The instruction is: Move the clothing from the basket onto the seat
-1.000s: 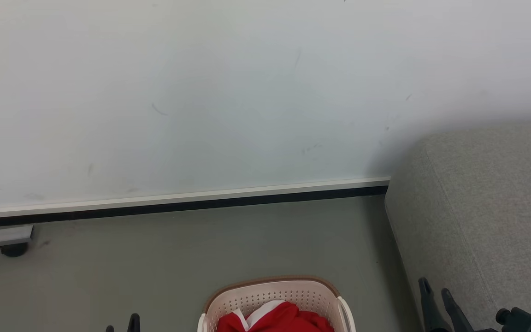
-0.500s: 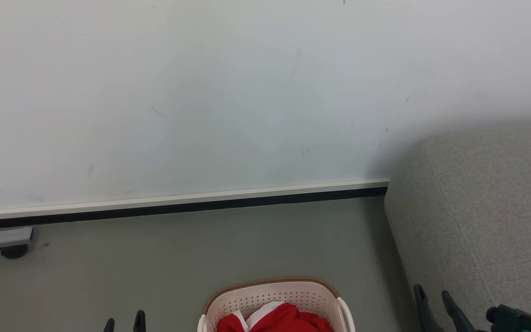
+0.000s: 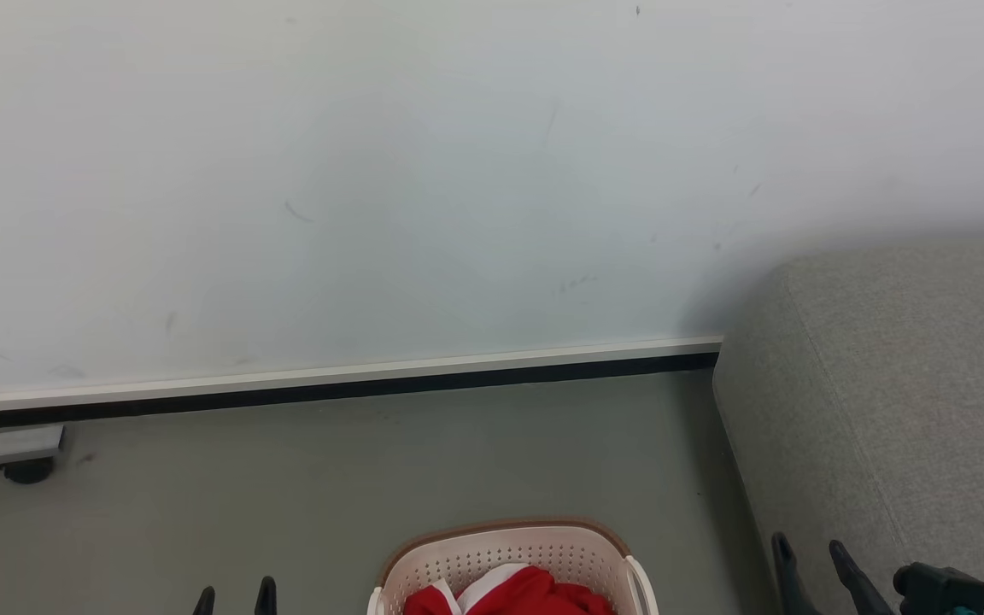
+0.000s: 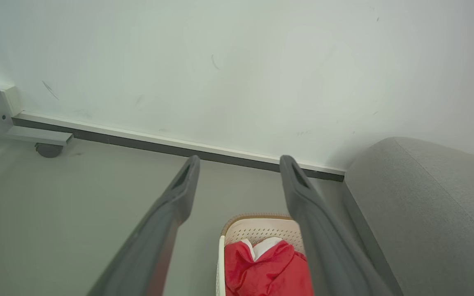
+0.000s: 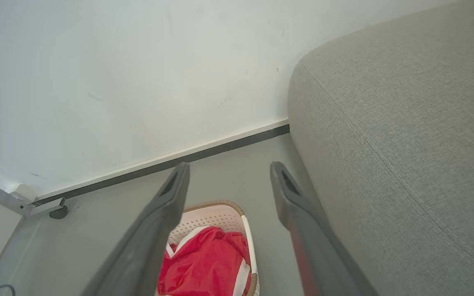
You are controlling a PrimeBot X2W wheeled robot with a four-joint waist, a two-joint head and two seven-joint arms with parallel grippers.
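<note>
A cream basket (image 3: 509, 551) with a brown rim stands on the grey floor at the bottom middle of the head view, holding red clothing (image 3: 513, 595) with white trim. The same basket (image 4: 257, 230) and clothing (image 4: 268, 269) lie below my left gripper (image 4: 240, 162), whose fingers stand open and empty. In the right wrist view the basket (image 5: 216, 216) and clothing (image 5: 204, 267) sit under my open, empty right gripper (image 5: 226, 167). The grey seat (image 3: 910, 384) is at the right. My left gripper (image 3: 234, 591) peeks up left of the basket, my right gripper (image 3: 808, 551) beside the seat.
A pale wall with a white and black skirting (image 3: 330, 384) runs behind the floor. A metal frame foot with a caster (image 3: 26, 468) sits at the far left by the wall. Open floor (image 3: 372, 478) lies between basket and wall.
The head view has drifted slightly, so the scene sits a little lower. Both grippers shifted a little at the bottom edge and stay open; the basket and clothing lie as before.
</note>
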